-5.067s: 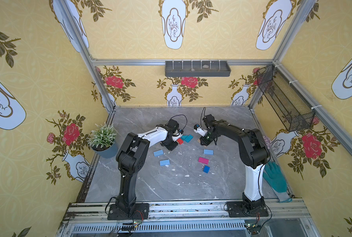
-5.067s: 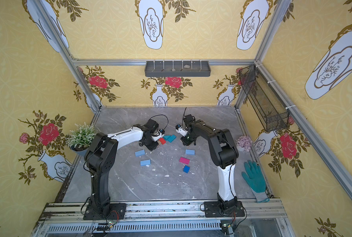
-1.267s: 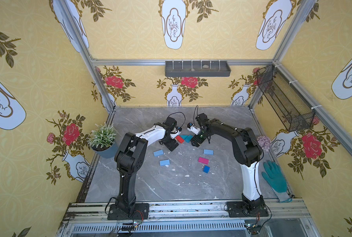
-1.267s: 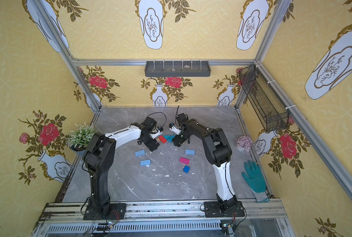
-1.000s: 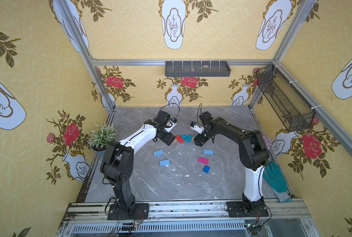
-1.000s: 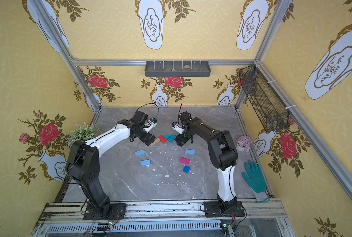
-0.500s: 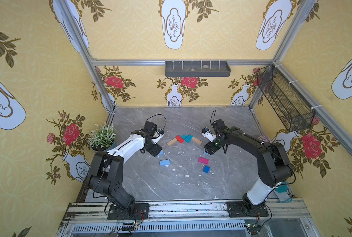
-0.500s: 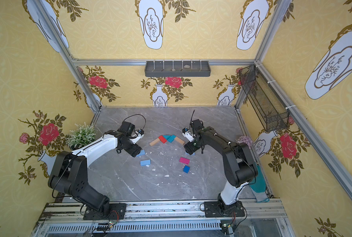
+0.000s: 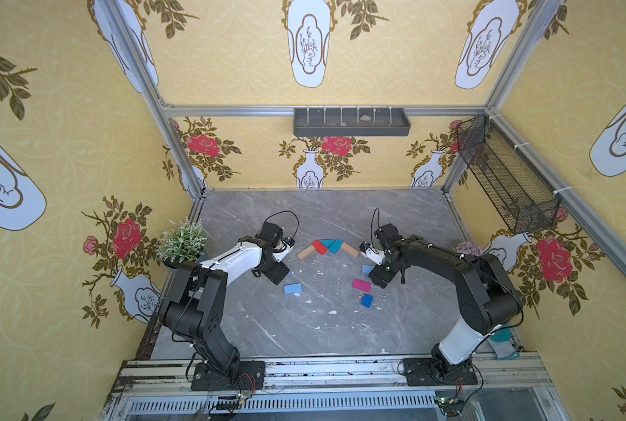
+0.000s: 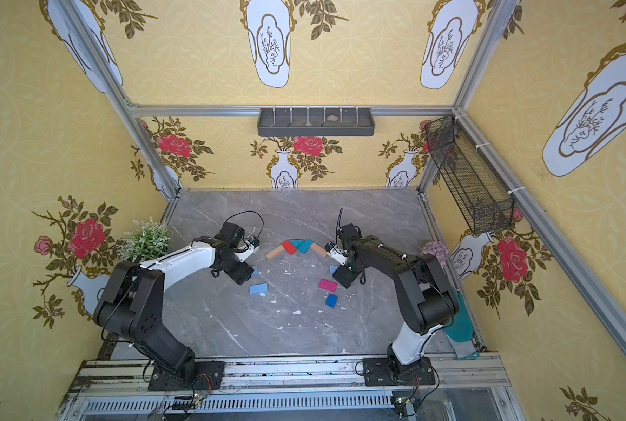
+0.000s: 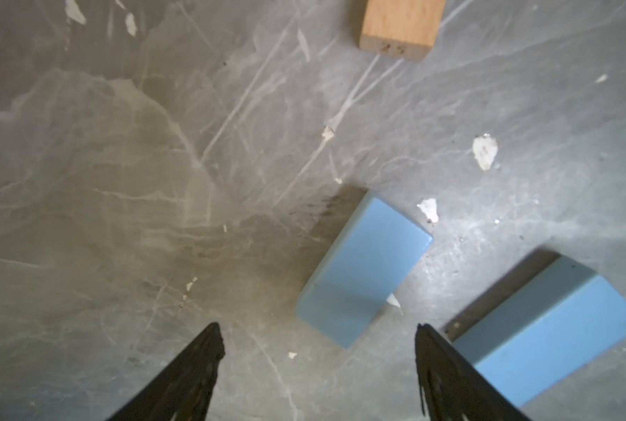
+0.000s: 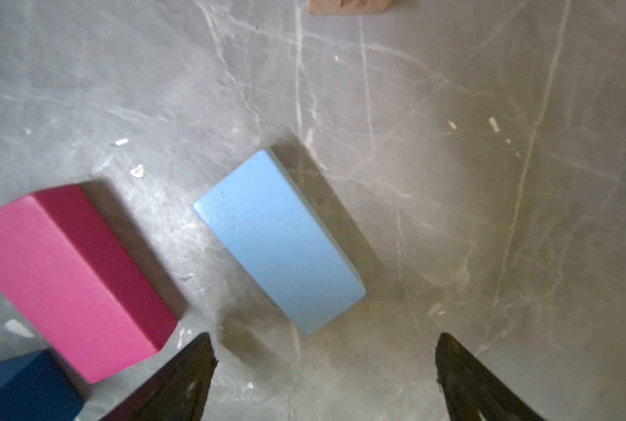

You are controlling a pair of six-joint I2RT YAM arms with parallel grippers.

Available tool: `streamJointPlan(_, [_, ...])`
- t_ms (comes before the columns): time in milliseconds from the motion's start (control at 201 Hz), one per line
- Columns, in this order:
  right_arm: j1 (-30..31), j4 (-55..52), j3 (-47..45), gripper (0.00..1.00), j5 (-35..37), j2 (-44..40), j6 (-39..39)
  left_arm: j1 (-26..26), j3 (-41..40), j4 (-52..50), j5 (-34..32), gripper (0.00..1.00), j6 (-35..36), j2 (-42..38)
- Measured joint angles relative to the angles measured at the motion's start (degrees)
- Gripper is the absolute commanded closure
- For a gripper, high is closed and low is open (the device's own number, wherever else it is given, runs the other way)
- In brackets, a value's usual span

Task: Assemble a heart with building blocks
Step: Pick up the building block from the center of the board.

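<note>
Hovering apart-fingered: left hand, right hand, both empty.
Below them lie the left light blue block and right light blue block; heart's top row sits far centre, open worktop toward the near edge.

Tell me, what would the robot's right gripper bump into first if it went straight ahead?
Most likely the light-blue rectangular block, lying flat just ahead of the right gripper, whose jaws stand open. Depth is unclear.
</note>
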Motion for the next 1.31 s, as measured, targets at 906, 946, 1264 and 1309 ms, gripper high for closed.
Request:
streamJointPlan(906, [1.97,-3.56,7.76,0.83,-6.86,7.96,-1.75,-0.79,5.27,-0.92,4.63,0.68,-0.09,8.52])
streamJointPlan(946, [2.01,-3.61,7.78,0.87,-6.95,7.85,-1.57,-0.9,5.57,-1.2,4.7,0.69,-0.68,8.79])
streamJointPlan(1264, [3.08,-5.53,5.16,0.92,-10.69,4.07,2.69,-4.24,3.87,-3.45,4.72,0.72,-17.81,4.02])
streamJointPlan(1309, [3.08,-5.49,4.96,0.92,-10.71,3.52,3.39,-5.09,6.1,-4.96,4.59,0.71,-20.33,3.72])
